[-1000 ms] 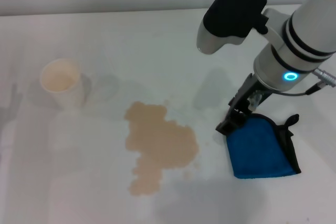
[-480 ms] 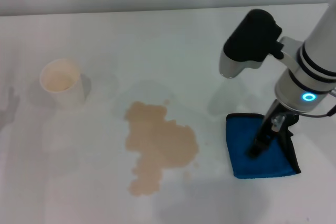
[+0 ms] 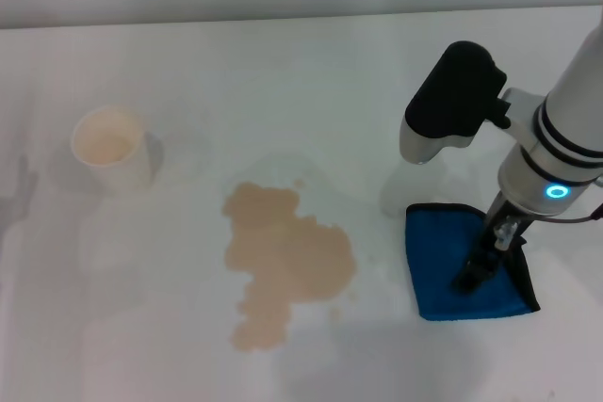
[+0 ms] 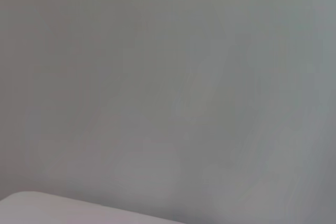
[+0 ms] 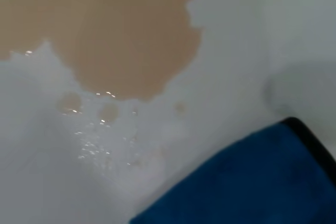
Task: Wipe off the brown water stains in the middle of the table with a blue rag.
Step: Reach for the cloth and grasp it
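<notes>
On the white table [image 3: 283, 72], right gripper [image 3: 468, 278] tip down on the blue rag [image 3: 452, 265], jaw state unclear, brown water stains [image 3: 283, 256] untouched nearby, left gripper unseen.

Head cam: high, looks down on table [image 3: 188, 54], whole scene. R wrist cam: close, low over table, shows stain [image 5: 115, 30] edge and rag [image 5: 262, 182] corner, both shared w/ head view. L wrist cam: faces blank grey, nothing shared.
</notes>
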{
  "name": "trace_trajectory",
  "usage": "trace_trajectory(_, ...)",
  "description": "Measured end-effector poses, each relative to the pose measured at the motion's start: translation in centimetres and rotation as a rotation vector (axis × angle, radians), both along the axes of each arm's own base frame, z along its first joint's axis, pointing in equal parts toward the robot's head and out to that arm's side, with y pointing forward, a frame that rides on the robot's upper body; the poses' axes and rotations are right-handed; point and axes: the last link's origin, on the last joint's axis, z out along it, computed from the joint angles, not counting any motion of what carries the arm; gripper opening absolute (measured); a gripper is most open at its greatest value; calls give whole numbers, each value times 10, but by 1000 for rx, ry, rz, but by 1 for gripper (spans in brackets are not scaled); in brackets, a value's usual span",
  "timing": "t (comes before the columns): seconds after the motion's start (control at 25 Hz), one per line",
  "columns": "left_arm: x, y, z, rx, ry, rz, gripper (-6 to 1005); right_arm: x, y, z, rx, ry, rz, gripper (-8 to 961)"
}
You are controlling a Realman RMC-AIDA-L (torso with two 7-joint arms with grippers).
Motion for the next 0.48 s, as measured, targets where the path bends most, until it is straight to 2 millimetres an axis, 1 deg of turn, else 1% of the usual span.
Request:
trace_trajectory(0.28,1,-1,-2,-5,-5,-2,876,4,0,-9,-19,4,13,692)
trace_trajectory(0.48,1,-1,-2,-7,-5,-2,876,6,1,-10,-17,4,11,691)
